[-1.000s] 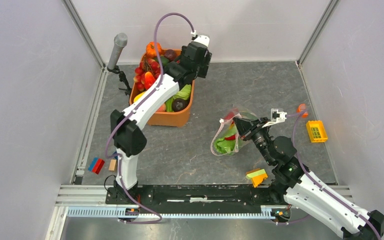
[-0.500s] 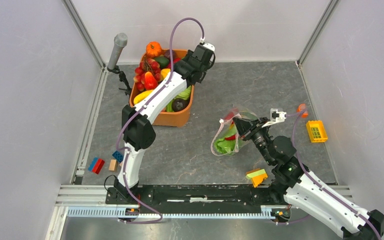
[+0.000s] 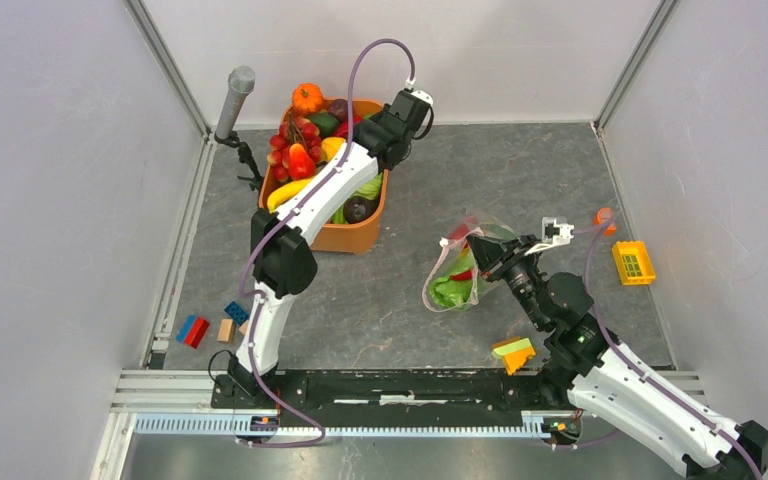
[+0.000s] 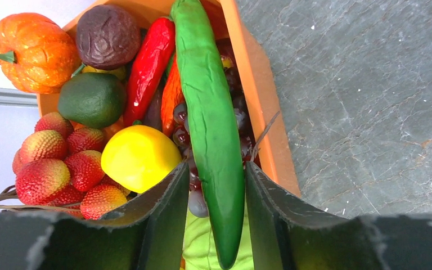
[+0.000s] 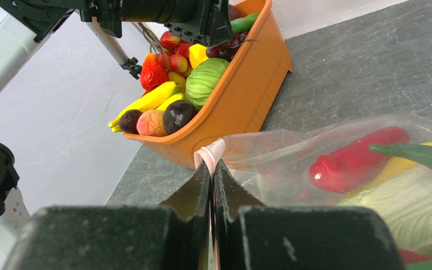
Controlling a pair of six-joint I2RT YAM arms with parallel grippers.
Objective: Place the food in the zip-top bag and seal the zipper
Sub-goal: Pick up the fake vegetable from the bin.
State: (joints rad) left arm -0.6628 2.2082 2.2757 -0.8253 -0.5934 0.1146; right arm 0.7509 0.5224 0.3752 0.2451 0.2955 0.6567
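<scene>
From the top external view, the orange tub (image 3: 345,240) sits at the far left of the worktop (image 3: 520,170); the left tool (image 3: 378,138) reaches down into its far end, so the left arm is plainly the nearer one to what remains there; the zip-top bag (image 3: 455,270) lies well apart to the right, in front of the right arm, with the right tool (image 3: 480,245) at its upper edge; a cabbage (image 3: 448,292) and a red chili (image 3: 463,272) show through the plastic.

From the left wrist, the left tool (image 4: 216,169) stands released, one finger on each side of the long green vegetable (image 4: 214,140); a gap with dark grapes (image 4: 183,135) shows on one side, so I judge it not yet gripped; the vegetable's long axis runs straight away from the tool, along the tub wall (image 4: 264,112), so the jaws would bite across its width near the near end; a yellow lemon (image 4: 138,157) lies just beside.

From the right wrist, the right tool (image 5: 212,169) is clenched on the zipper (image 5: 211,151) at the bag's mouth edge, holding it up; the bag (image 5: 292,152) bulges to the right, holding the chili (image 5: 360,157) and cabbage (image 5: 405,208); the tub (image 5: 242,107) stands beyond, so a lifted piece would have to travel rightward to reach this held mouth.
</scene>
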